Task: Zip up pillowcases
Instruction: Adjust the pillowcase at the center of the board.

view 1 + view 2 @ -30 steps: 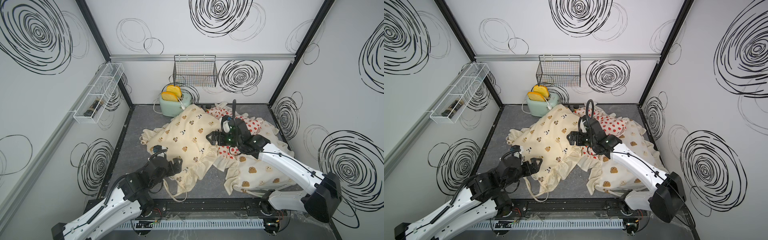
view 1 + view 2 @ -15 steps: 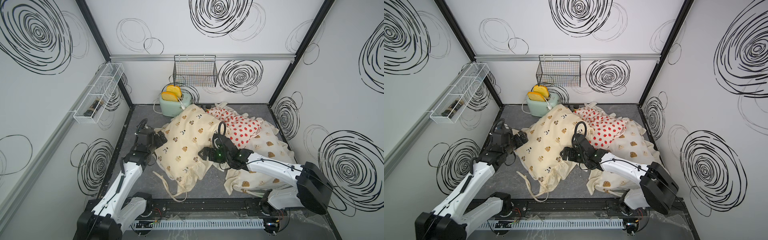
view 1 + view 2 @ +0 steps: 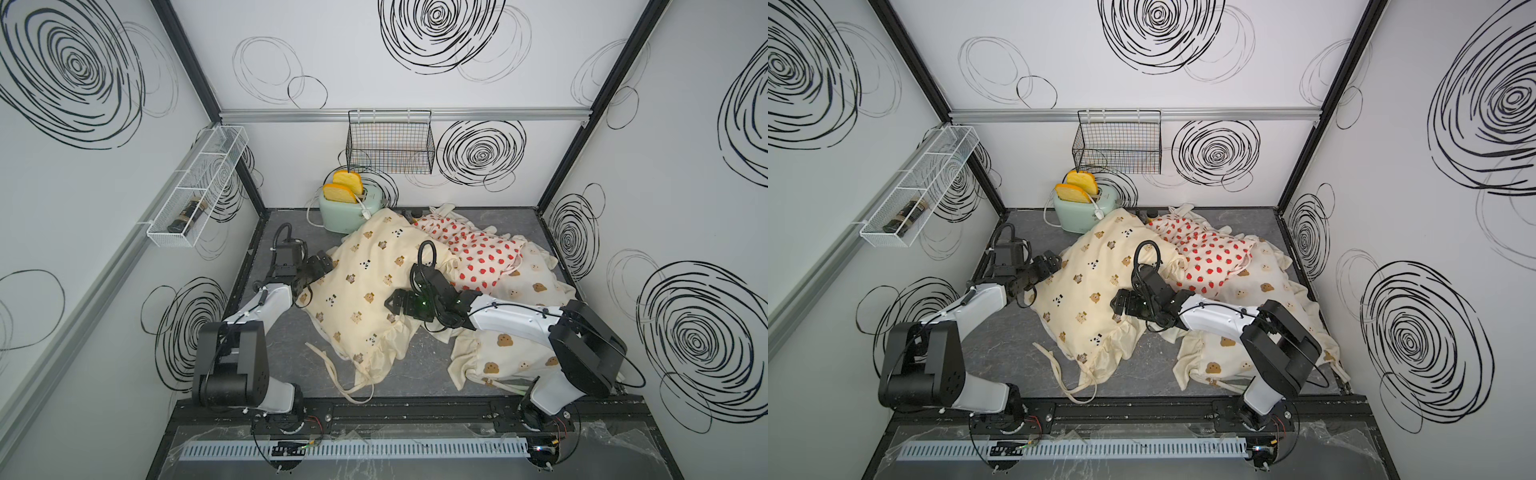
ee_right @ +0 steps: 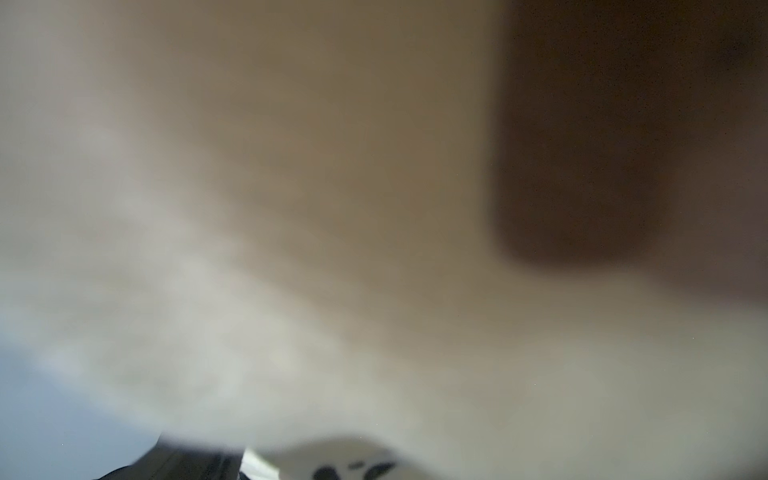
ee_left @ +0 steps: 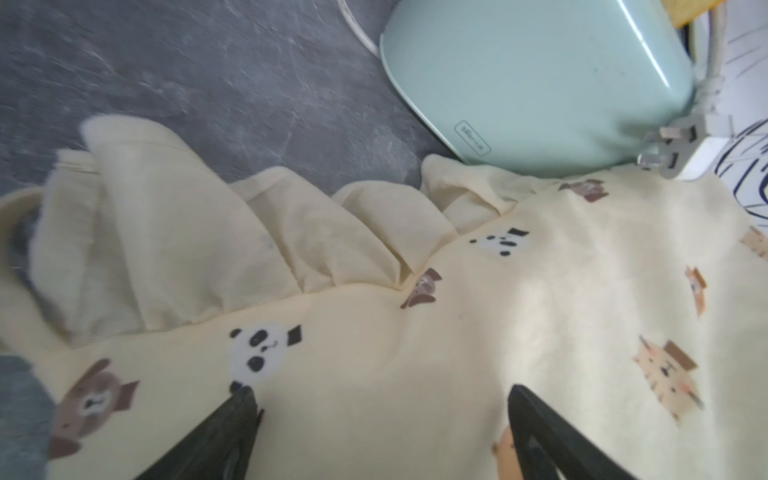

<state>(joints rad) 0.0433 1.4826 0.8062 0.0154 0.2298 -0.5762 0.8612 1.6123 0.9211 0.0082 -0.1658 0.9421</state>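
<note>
Three pillowcases lie on the grey floor. The cream one with bears and pandas (image 3: 365, 286) (image 3: 1092, 286) (image 5: 415, 353) is in the middle. The strawberry one (image 3: 478, 253) (image 3: 1208, 253) lies behind it to the right, partly over the off-white bear-face one (image 3: 507, 349) (image 3: 1225, 353). My left gripper (image 3: 322, 266) (image 3: 1048, 264) (image 5: 380, 395) is open at the cream case's left ruffled edge, its fingers just over the cloth. My right gripper (image 3: 392, 305) (image 3: 1119, 305) rests open on the cream case's right side. Blurred cloth fills the right wrist view. No zipper shows.
A mint toaster (image 3: 351, 208) (image 3: 1084, 210) (image 5: 532, 83) with toast stands at the back, touching the cream case's far corner. A black wire basket (image 3: 390, 145) hangs on the back wall and a white wire shelf (image 3: 195, 187) on the left wall. Tie strings (image 3: 332, 374) trail toward the front rail.
My left arm swung from the cream case's front corner to its left edge. My right gripper came off the strawberry case and down onto the cream case's right side. The cream case bunched slightly.
</note>
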